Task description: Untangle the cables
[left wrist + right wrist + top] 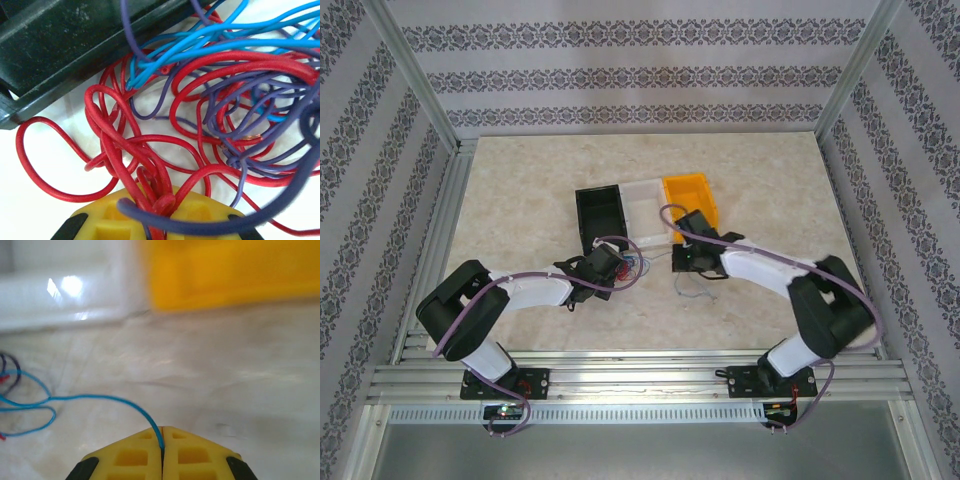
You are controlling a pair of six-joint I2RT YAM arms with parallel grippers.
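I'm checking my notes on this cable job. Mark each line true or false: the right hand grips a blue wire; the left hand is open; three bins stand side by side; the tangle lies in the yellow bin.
1. The right hand is shut on a blue wire. True.
2. The left hand is open. False: it is shut on red wires.
3. A black bin, a clear bin and a yellow bin stand side by side. True.
4. The tangle lies in the yellow bin. False: it lies on the table, beside the black bin.
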